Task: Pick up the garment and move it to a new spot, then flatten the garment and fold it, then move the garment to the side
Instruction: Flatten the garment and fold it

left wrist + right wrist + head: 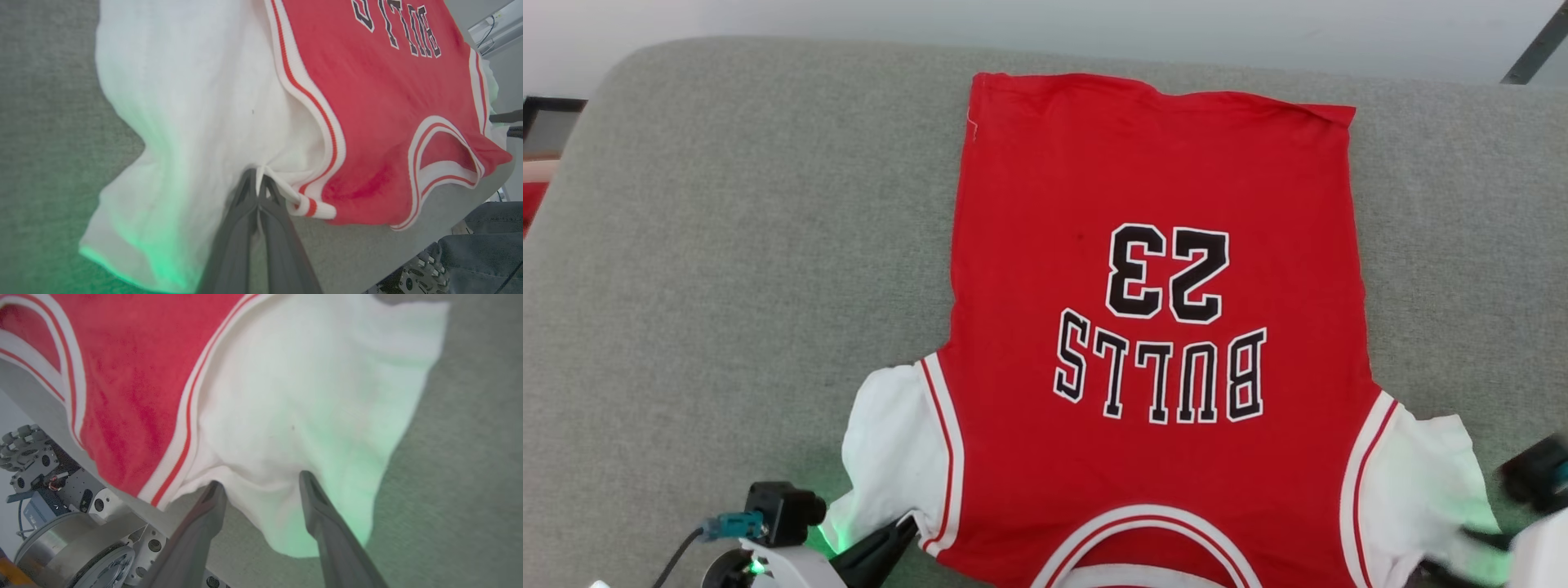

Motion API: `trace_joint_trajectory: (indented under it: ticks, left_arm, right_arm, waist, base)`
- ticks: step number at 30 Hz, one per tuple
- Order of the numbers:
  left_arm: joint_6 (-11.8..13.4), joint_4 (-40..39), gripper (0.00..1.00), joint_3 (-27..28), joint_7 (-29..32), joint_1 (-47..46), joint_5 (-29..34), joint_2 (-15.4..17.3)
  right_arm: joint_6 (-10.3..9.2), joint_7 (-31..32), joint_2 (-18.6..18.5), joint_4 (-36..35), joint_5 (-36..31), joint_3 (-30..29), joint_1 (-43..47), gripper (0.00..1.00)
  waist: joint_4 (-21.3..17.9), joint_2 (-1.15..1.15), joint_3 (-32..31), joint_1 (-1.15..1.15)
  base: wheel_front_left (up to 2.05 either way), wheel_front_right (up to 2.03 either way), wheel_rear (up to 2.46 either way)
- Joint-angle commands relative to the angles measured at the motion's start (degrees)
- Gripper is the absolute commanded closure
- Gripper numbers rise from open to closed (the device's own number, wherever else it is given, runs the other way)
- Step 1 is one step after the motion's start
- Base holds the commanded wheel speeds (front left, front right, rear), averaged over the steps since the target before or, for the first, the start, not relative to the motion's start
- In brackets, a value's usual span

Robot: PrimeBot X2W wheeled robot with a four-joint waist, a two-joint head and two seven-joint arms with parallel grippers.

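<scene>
The left gripper [257, 181] is closest, low on the robot's left. Its two fingers are squeezed together on the edge of the white left sleeve [196, 122], right beside the striped trim [310, 122]. The right gripper [261, 482] sits low on the other side. Its fingers are wide apart, and the edge of the white right sleeve [310, 396] lies between the tips, so it is not pinching anything. Both arms are down low at the near edge, with the fingers pointing forward onto the cloth. A little farther on is the garment [1152, 327]. It lies flat on the grey cushion [727, 286] with the letters facing up. Its neck hole [1143, 547] is nearest the robot and its bottom hem [1160, 90] is far away, so its long way runs straight out from the robot. The sleeves stick out to each side, one by each gripper. It looks ready for folding. I think the left arm can pull its sleeve right away, but the right one must close on its sleeve first.
</scene>
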Motion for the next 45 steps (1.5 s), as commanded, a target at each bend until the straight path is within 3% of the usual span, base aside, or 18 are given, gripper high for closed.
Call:
trace_joint_trajectory:
  ticks: [1,8,13,17,23,28,35,43,44,45]
  left_arm:
    - [0.85,0.33,1.0,-0.21,0.27,0.87,0.41,-0.52]
    - [2.32,-4.5,1.0,0.27,-0.11,0.31,2.67,0.1]
    - [2.43,-7.39,1.0,0.17,0.58,-2.45,4.42,-0.88]
    - [1.32,-7.85,1.0,-0.42,1.81,-5.17,6.02,-2.7]
    - [-0.6,-6.73,1.0,-1.1,2.37,-8.06,7.1,-5.77]
    - [-2.1,-5.59,1.0,-1.84,2.3,-10.03,7.64,-8.05]
    - [-2.99,-3.59,1.0,-2.98,1.97,-12.13,7.58,-9.32]
    - [-3.0,-2.39,1.0,-3.18,0.85,-13.34,6.62,-9.72]
    - [-2.95,-2.49,1.0,-3.25,0.82,-13.48,6.46,-9.74]
    - [-2.9,-2.58,1.0,-3.25,0.66,-13.6,6.27,-9.7]
  right_arm:
    - [-0.08,0.32,-0.89,-1.1,1.29,-1.94,-0.13,0.0]
    - [-0.08,6.64,-6.8,-10.84,13.38,-19.98,4.38,0.0]
    - [-0.08,9.69,-7.06,-6.62,12.57,-28.88,-5.95,0.0]
    - [-0.07,11.8,-3.67,1.03,5.52,-25.07,-22.16,0.0]
    - [-0.07,15.63,5.4,17.61,-6.54,-15.43,-46.74,0.0]
    - [-0.08,18.07,8.73,31.96,-14.08,-12.38,-59.0,0.0]
    - [-0.07,22.4,11.78,47.79,-21.16,-14.74,-67.2,0.0]
    - [-0.07,25.84,13.5,54.17,-23.89,-14.6,-66.59,0.0]
    - [-0.07,25.69,13.78,54.18,-23.68,-14.49,-66.54,0.54]
    - [-0.07,25.6,14.09,54.17,-23.29,-14.25,-66.52,1.0]
  waist:
    - [-0.24,0.0,-0.01,0.0]
    - [1.55,0.0,1.13,0.0]
    - [4.69,0.0,4.12,0.0]
    - [8.23,0.0,6.83,0.0]
    - [12.71,0.0,10.12,0.0]
    - [16.47,0.0,12.44,0.0]
    - [19.01,0.0,14.89,0.0]
    - [18.85,0.0,15.95,0.0]
    - [18.7,0.0,16.02,0.0]
    - [18.45,0.0,16.04,0.0]
  base:
    - [0.0,0.0,0.0]
    - [0.0,0.0,0.0]
    - [0.0,0.0,0.0]
    - [0.0,0.0,0.0]
    - [0.0,0.0,0.0]
    - [0.0,0.0,0.0]
    - [0.0,0.0,0.0]
    - [0.0,0.0,0.0]
    - [0.0,0.0,0.0]
    - [0.0,0.0,0.0]
